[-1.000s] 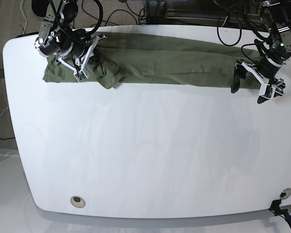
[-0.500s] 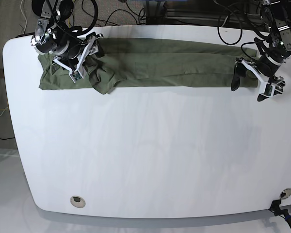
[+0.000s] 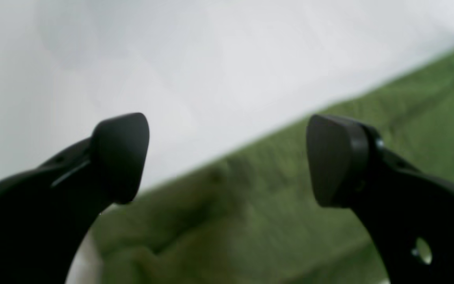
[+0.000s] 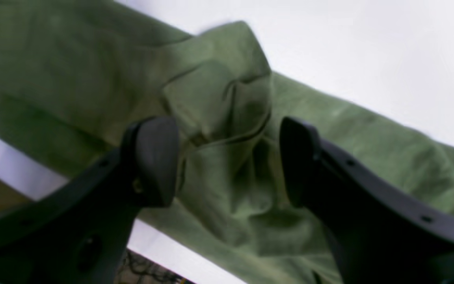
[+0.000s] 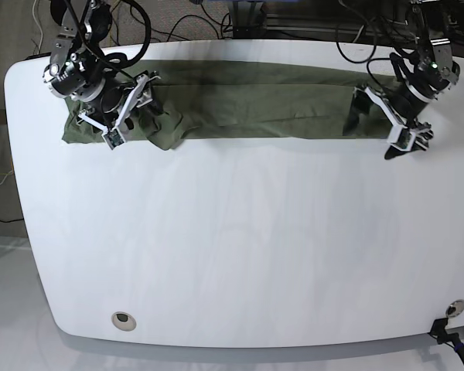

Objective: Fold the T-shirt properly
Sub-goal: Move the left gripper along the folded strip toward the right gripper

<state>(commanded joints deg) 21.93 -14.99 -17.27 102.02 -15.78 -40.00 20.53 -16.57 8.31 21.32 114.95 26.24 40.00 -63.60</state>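
The olive-green T-shirt [image 5: 255, 100] lies as a long narrow band along the table's far edge, bunched into a crumpled lump [image 4: 219, 94] at its left end. My right gripper [image 5: 130, 110] hovers over that lump. In the right wrist view this gripper [image 4: 227, 161] is open, and its dark fingertips [image 4: 156, 157] straddle the folds without pinching them. My left gripper [image 5: 377, 128] hangs over the shirt's right end. In the left wrist view it [image 3: 227, 161] is open above the shirt's near edge [image 3: 250, 157], with nothing between the pads.
The white table [image 5: 240, 247] stretches toward me from the shirt. A round hole [image 5: 124, 320] sits near the front left and a small fitting [image 5: 455, 308] near the front right. Cables [image 5: 201, 15] trail behind the far edge.
My left gripper slid leftward along the shirt's right end. My right gripper shifted slightly left and nearer, and the shirt's left end spread and settled beneath it.
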